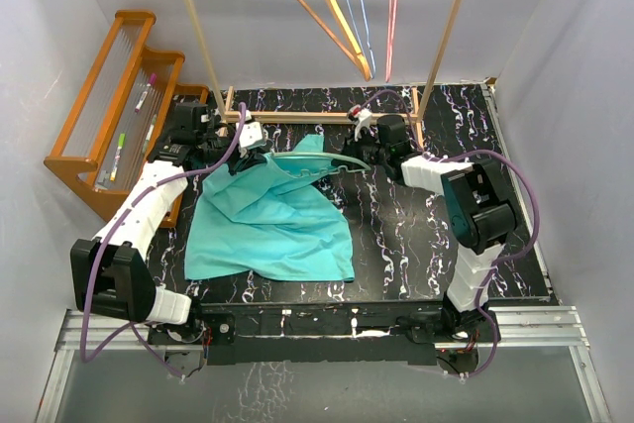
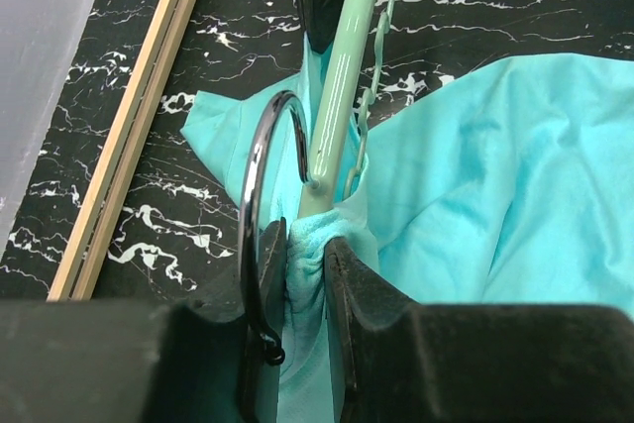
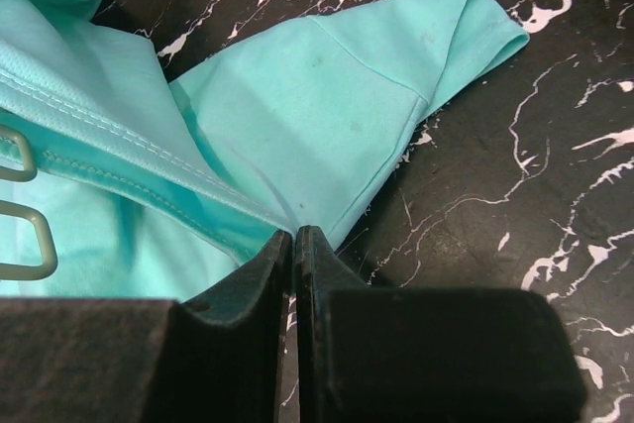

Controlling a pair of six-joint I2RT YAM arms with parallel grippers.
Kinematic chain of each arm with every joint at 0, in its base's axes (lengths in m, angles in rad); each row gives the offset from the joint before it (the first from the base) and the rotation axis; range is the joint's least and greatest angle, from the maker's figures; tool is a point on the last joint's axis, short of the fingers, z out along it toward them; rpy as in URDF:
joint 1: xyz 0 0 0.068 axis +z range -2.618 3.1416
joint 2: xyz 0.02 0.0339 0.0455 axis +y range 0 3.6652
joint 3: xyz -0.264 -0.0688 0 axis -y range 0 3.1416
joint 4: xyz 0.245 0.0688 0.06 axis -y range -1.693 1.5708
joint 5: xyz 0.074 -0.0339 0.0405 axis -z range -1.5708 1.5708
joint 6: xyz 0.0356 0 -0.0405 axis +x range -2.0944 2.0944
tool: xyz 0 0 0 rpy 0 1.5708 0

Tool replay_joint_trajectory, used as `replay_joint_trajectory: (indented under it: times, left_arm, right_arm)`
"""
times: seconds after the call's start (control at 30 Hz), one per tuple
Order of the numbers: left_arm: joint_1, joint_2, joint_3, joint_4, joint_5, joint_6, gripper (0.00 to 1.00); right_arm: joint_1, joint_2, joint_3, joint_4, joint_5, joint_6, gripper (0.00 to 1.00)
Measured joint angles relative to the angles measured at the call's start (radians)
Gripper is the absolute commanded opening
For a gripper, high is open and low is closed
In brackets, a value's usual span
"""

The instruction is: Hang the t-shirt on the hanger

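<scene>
The teal t-shirt (image 1: 269, 217) lies crumpled on the black marbled table (image 1: 416, 235), its upper part lifted between my grippers. The mint hanger (image 1: 315, 156) runs inside the shirt's top. In the left wrist view its arm (image 2: 340, 76) and metal hook (image 2: 260, 170) stick out of the cloth. My left gripper (image 1: 248, 139) (image 2: 307, 245) is shut on bunched shirt cloth (image 2: 495, 165) at the hanger's neck. My right gripper (image 1: 362, 153) (image 3: 295, 237) is shut on a thin shirt edge beside a sleeve (image 3: 396, 76). A bit of the hanger (image 3: 25, 235) shows at the left.
A wooden rail frame (image 1: 297, 117) stands just behind the grippers, its posts rising. An orange wooden hanger (image 1: 332, 12), a blue wire hanger (image 1: 359, 7) and a pink one (image 1: 394, 2) hang above. An orange wooden rack (image 1: 104, 106) with markers stands at the left.
</scene>
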Motion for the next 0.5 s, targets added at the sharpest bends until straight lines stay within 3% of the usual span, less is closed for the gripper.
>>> replay_joint_trajectory:
  times: [0.5]
  left_arm:
    - [-0.002,-0.001,-0.032,0.083,-0.097,0.002,0.0]
  right_arm:
    - [-0.027,-0.073,0.0,-0.026,0.057,0.0,0.08]
